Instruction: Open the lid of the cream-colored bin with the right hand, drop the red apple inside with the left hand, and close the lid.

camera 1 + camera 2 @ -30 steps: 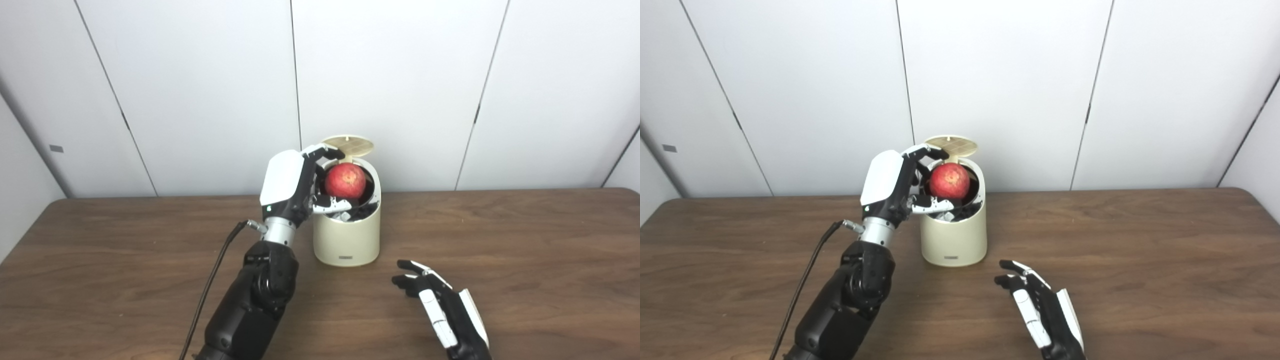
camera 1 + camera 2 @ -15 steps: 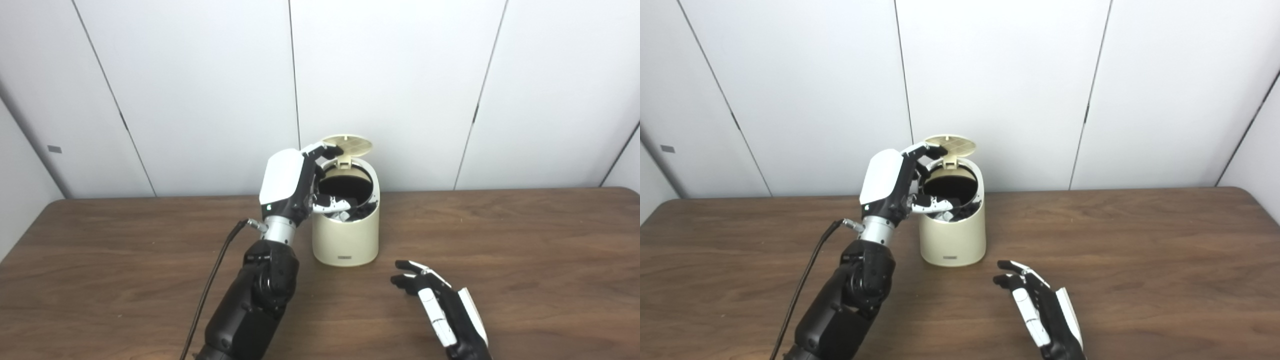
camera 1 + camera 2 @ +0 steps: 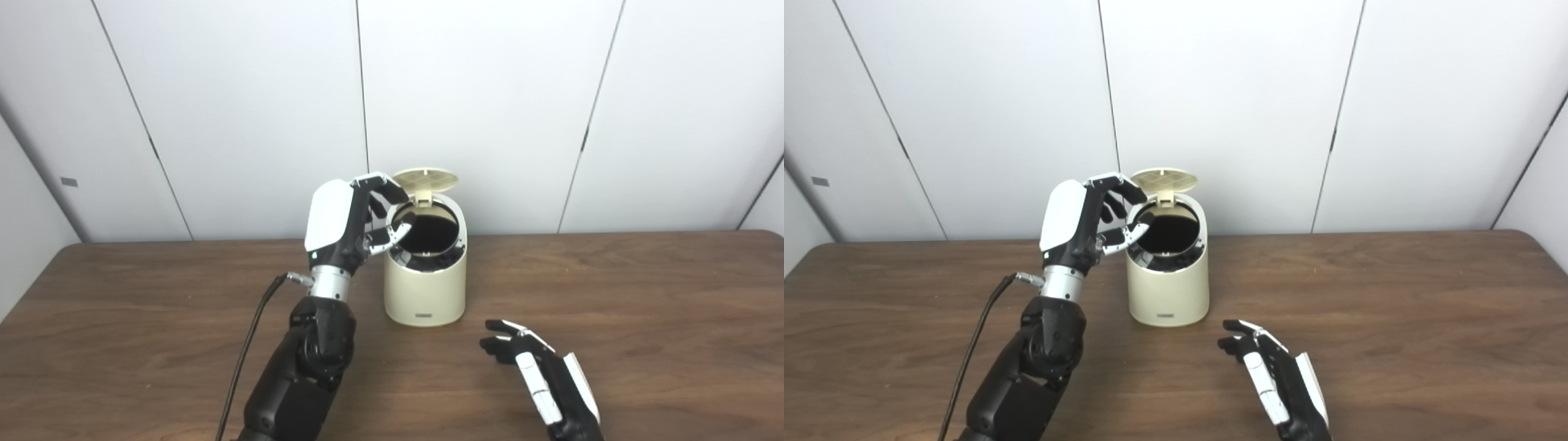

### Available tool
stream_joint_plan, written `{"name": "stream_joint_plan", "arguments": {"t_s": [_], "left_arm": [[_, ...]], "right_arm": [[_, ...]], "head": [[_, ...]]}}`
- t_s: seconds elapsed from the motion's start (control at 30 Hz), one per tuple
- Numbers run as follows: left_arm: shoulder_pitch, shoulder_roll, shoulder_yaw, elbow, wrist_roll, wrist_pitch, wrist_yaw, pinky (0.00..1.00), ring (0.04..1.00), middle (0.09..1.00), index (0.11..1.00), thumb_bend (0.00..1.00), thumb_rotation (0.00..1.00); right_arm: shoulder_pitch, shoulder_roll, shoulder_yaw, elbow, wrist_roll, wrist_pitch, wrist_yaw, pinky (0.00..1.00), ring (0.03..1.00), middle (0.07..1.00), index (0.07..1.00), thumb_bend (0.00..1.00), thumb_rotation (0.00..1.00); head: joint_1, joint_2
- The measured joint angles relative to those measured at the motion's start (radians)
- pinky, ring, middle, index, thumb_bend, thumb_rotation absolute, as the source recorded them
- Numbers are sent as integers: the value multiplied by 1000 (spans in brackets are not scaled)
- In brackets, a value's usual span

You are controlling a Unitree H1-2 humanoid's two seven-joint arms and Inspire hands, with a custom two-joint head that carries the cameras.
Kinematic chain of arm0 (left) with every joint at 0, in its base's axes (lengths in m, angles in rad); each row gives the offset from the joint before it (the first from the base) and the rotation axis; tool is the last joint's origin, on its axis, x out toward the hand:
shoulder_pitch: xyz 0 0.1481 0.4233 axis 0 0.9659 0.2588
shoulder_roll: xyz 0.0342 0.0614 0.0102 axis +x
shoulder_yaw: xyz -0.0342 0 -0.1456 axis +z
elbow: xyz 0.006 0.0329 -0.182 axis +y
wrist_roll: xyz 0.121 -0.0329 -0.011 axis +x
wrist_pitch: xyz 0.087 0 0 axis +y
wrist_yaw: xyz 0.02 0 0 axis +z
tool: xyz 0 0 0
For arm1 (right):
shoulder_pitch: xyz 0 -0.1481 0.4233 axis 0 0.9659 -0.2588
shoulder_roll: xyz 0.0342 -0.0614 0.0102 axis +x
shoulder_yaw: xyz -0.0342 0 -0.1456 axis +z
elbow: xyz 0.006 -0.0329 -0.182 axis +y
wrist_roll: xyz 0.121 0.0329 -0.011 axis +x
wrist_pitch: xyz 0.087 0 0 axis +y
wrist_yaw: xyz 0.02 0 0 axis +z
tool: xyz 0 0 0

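Left eye view, nearest to me: the right hand (image 3: 542,373) is lying low over the wooden table (image 3: 643,318), palm turned inward, fingers spread loosely and holding nothing, just in front of and to the right of the bin. Further in, the black left forearm is rising from the bottom edge with a dark cable (image 3: 245,355) trailing off its wrist. Above it the left hand (image 3: 346,223) is hovering beside the bin's left rim, its fingers (image 3: 386,187) curled apart over the edge and empty. The cream-colored bin (image 3: 424,288) is standing upright near the table's far side, its mouth showing dark inside. The red apple is not showing anywhere; the dark interior is hiding whatever lies within. The lid (image 3: 425,179) is standing tipped up at the back, open. Behind everything, white wall panels (image 3: 490,92) are closing the scene.
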Motion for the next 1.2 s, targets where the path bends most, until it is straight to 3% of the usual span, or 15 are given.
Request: {"name": "stream_joint_plan", "arguments": {"t_s": [0.17, 0.3, 0.37, 0.53, 0.63, 0.73, 0.9, 0.93, 1.0, 1.03, 1.07, 1.13, 1.2], "left_arm": [[1, -5, 39, -24, -62, -37, 6, 341, 436, 526, 505, 475, 0], [5, -5, 88, -82, -135, -73, 2, 342, 440, 521, 493, 476, 0], [21, -2, 112, -117, -169, -76, -13, 349, 449, 525, 478, 476, 0], [119, 18, 173, -276, -241, 18, -95, 343, 447, 518, 487, 477, 0], [183, 34, 203, -356, -296, 78, -144, 371, 452, 510, 484, 480, 0], [246, 42, 223, -416, -344, 114, -183, 424, 451, 511, 487, 500, 0], [336, 46, 244, -470, -424, 138, -244, 404, 414, 501, 527, 501, 0], [353, 51, 245, -480, -431, 149, -255, 423, 473, 486, 523, 510, 0], [381, 61, 243, -487, -444, 166, -279, 457, 524, 591, 505, 505, 63], [393, 63, 244, -488, -455, 177, -288, 492, 561, 635, 626, 546, 227], [406, 61, 244, -490, -466, 193, -293, 531, 602, 675, 692, 540, 334], [438, 48, 243, -493, -488, 207, -300, 598, 670, 742, 775, 523, 457], [472, 29, 234, -493, -505, 209, -312, 680, 746, 801, 834, 517, 555]], "right_arm": [[-1, -15, -5, 0, 11, 1, 4, 747, 714, 671, 743, 379, 1000], [0, -16, -6, -11, 21, 6, 10, 806, 738, 695, 750, 391, 1000], [-1, -14, -7, -23, 21, 12, 12, 789, 754, 717, 751, 395, 988], [-36, -14, -26, -40, 24, 19, 11, 702, 775, 770, 770, 439, 896], [-90, -19, -49, -41, 24, 28, 11, 714, 815, 816, 788, 466, 820], [-149, -35, -65, -41, 28, 33, 12, 723, 838, 844, 807, 478, 795], [-222, -54, -83, -19, 39, 29, 12, 738, 854, 861, 824, 503, 767], [-238, -56, -88, -11, 41, 28, 12, 740, 853, 864, 827, 513, 777], [-274, -68, -97, 5, 41, 29, 12, 742, 850, 869, 824, 511, 774], [-294, -77, -98, 6, 37, 31, 12, 744, 853, 879, 825, 508, 782], [-313, -85, -96, 6, 28, 38, 14, 742, 860, 900, 826, 512, 798], [-355, -103, -86, 4, -2, 66, 25, 731, 890, 962, 821, 518, 819], [-394, -124, -70, 4, -27, 92, 40, 738, 901, 941, 823, 516, 846]], "head": [[-2, 0], [-9, 3], [-12, 6], [-8, 11], [-8, 15], [-11, 17], [-11, 25], [-11, 26], [-9, 32], [-8, 35], [-11, 40], [-14, 41], [-11, 43]]}}
